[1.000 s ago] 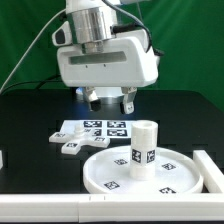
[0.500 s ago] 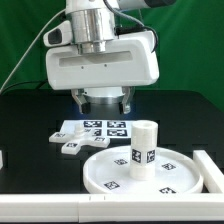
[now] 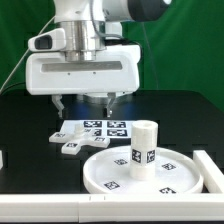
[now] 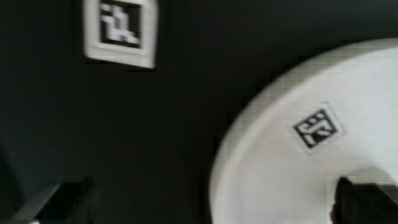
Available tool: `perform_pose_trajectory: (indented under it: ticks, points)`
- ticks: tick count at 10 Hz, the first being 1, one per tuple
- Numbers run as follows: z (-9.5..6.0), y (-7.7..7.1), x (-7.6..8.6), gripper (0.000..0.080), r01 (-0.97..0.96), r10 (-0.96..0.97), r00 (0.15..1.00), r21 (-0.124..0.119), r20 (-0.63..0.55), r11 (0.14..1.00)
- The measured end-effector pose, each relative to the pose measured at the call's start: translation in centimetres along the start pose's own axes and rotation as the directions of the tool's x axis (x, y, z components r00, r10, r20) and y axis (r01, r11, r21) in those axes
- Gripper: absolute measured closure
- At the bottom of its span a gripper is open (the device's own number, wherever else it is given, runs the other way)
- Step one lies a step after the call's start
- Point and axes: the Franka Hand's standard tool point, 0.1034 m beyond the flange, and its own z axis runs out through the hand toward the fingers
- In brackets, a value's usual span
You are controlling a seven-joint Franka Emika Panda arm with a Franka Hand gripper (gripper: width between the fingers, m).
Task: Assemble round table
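The round tabletop (image 3: 165,178), a white disc with a raised rim and tags, lies on the black table at the front. The short white leg (image 3: 143,148) stands upright on its middle. A small white tagged base piece (image 3: 70,148) lies to the exterior view's left of the disc. My gripper (image 3: 82,103) hangs open and empty above the table, over the disc's left edge, touching nothing. In the wrist view the disc's rim (image 4: 311,130) fills one side, with my dark fingertips (image 4: 365,196) at the frame's edge.
The marker board (image 3: 100,128) lies flat behind the disc and the gripper. A white block (image 3: 207,166) stands at the disc's right edge. A white rail (image 3: 40,208) runs along the table's front. A white tagged piece (image 4: 121,30) shows in the wrist view.
The gripper has moved toward the exterior view's left and dropped slightly. Its jaws stay open. The disc, leg and base piece have not moved.
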Motion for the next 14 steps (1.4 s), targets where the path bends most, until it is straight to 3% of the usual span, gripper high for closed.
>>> perform_pose_trajectory:
  ticks: [2, 3, 5, 6, 7, 9, 10, 13, 14]
  points:
    - [0.0, 0.3, 0.0, 0.0151, 0.115, -0.115, 0.993, -0.007, 0.005, 0.993]
    - [0.3, 0.4, -0.6, 0.0151, 0.093, -0.093, 0.995, 0.004, 0.036, 0.996]
    - [0.9, 1.5, -2.2, 0.0151, 0.019, -0.023, 0.992, 0.031, 0.125, 0.999]
    - [1.0, 1.9, -3.2, 0.0151, -0.063, 0.048, 0.977, 0.070, 0.207, 0.996]
    - [1.0, 2.0, -3.4, 0.0151, -0.096, 0.069, 0.961, 0.090, 0.267, 0.991]
    - [1.0, 1.6, -3.6, 0.0151, -0.090, 0.044, 0.920, 0.101, 0.390, 0.991]
    - [1.2, 1.4, -4.2, 0.0151, -0.171, 0.109, 0.869, 0.085, 0.483, 0.982]
    - [2.4, 1.6, -6.4, 0.0151, -0.317, 0.242, 0.637, -0.038, 0.732, 0.948]
    - [2.5, 2.0, -6.6, 0.0151, -0.359, 0.271, 0.557, -0.066, 0.785, 0.931]
